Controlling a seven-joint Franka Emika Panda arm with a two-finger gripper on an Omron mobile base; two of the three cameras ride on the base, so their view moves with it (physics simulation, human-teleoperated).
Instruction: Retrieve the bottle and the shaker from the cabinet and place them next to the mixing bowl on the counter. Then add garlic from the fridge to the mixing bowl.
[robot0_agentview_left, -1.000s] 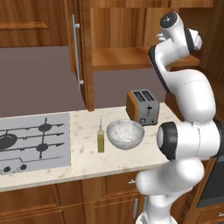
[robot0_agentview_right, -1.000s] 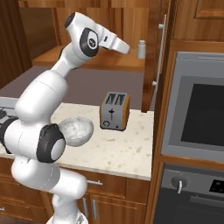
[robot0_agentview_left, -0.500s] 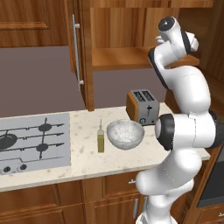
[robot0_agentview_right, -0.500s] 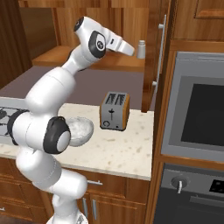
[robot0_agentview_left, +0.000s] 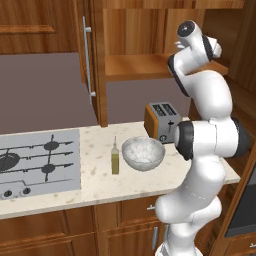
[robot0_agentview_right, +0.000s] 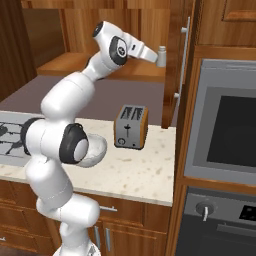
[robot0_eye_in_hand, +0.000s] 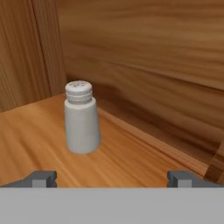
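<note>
One item is down, by the look of it: the bottle (robot0_agentview_left: 115, 159) stands upright on the counter (robot0_agentview_left: 95, 172) just beside the bowl (robot0_agentview_left: 143, 153), on the hob side. Now it's the shaker's turn. The arm is reaching high into the open cabinet (robot0_agentview_left: 135, 65), and the gripper (robot0_eye_in_hand: 111, 178) faces the shaker (robot0_eye_in_hand: 80, 117), which stands upright on the wooden shelf near the back corner. From the right side you can see the shaker (robot0_agentview_right: 161, 55) just past the end of the hand, close by the door's silver handle (robot0_agentview_right: 185, 47).

Fingers are spread as wide as they go, nothing between them, nothing touched. In the hand camera the shaker sits left of centre between the two tips, closer to the left one, so I'd say the hand wants a small shift that way before it moves in.

How will it handle? It looks small, rigid and light, so the weight should be no trouble. The wall looks smooth and tapers slightly towards the cap, so a pinch high up could slide off. My bet is the straight lower body, around mid-height, pads square on opposite sides. It's squat enough to stay standing, but a nudge from one finger could skid it back across the shelf.
</note>
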